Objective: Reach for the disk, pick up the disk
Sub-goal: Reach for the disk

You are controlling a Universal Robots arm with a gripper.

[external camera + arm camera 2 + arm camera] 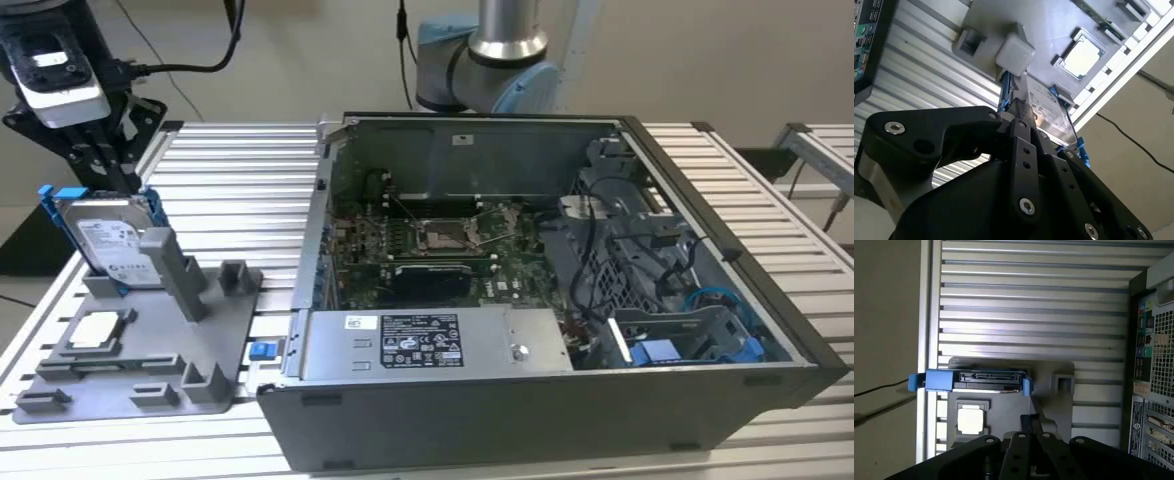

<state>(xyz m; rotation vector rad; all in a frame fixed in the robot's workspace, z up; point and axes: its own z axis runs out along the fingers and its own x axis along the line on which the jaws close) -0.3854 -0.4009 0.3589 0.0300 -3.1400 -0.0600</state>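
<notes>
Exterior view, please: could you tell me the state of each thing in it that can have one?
disk, standing on edge in the grey holder, not lifted.
hand, just above the disk's top edge; contact unclear.
chip, lying flat in the holder.
case, open, side panel off, insides exposed.

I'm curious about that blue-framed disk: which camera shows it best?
The exterior view: the disk stands on edge in a grey holder, label visible. The first wrist view shows its connector edge; the second wrist view, part of its label.
</notes>
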